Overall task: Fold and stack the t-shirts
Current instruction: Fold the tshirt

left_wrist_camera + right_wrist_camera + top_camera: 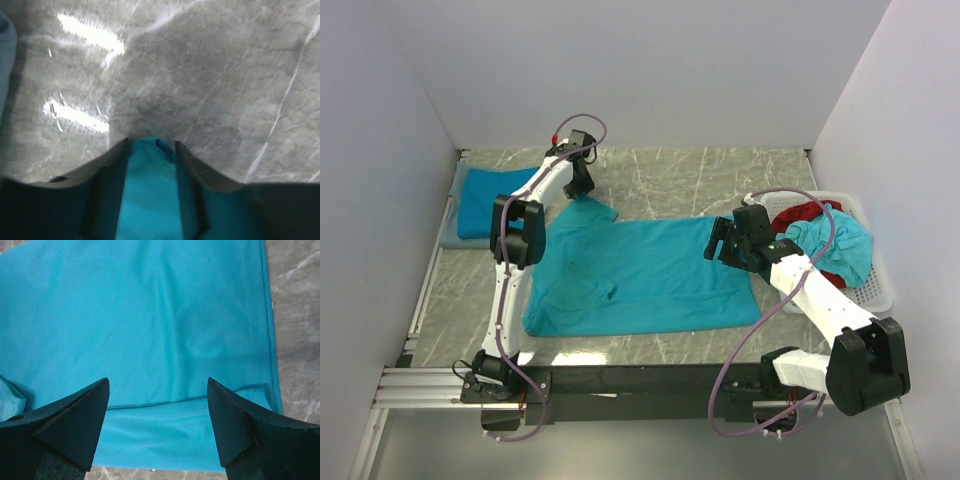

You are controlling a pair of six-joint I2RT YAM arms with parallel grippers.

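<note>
T-shirt [650,275] — between left gripper's closing fingers (right gripper [157,382] agape).

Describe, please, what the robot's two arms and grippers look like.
Both the left arm and right arm have white links and chunky black joint housings, each with a thin purplish cable. The right gripper has dark, wedge-shaped fingers; the left gripper's are likewise dark. A red part sits by the left wrist.
</note>
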